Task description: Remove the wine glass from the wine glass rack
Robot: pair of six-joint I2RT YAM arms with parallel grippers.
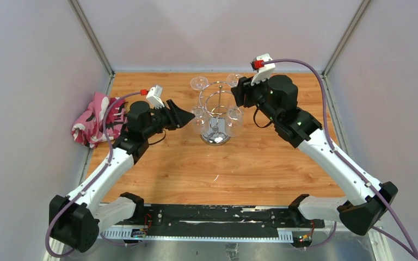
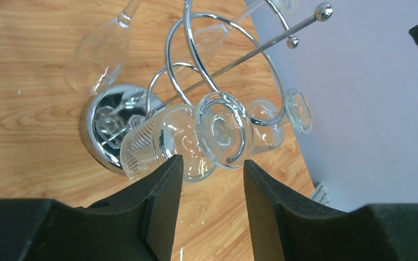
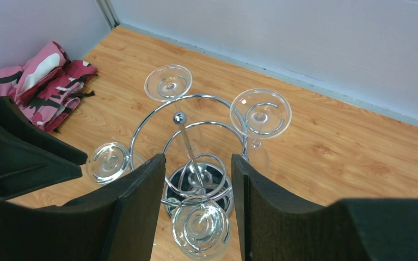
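Well out to the left of the left claw, a pink camouflage cloth lies bunched at the edge of the wooden table. The left claw is partly open, with nothing pinched between its dark fingers. Just ahead of its tips hangs the wine glass, upside down on the wine glass rack. In the left wrist view the glass's round foot sits in front of the gap between the fingers and its ribbed bowl lies to the left of that gap. Neither pad is seen pressing on it. The rack stands upright on its mirror-like round base, between the two claws, with its thin pole rising through chrome rings. Three other glasses also hang on it. One is on the side toward the right claw, and two are at the back toward the far wall. The right claw hovers above and just to the right of the rack, pointing nearly level toward it, and its fingers are also partly open. In the right wrist view the pole's ball tip sits just beyond the opening. One glass foot lies below in the gap between the fingers, and nothing is gripped.
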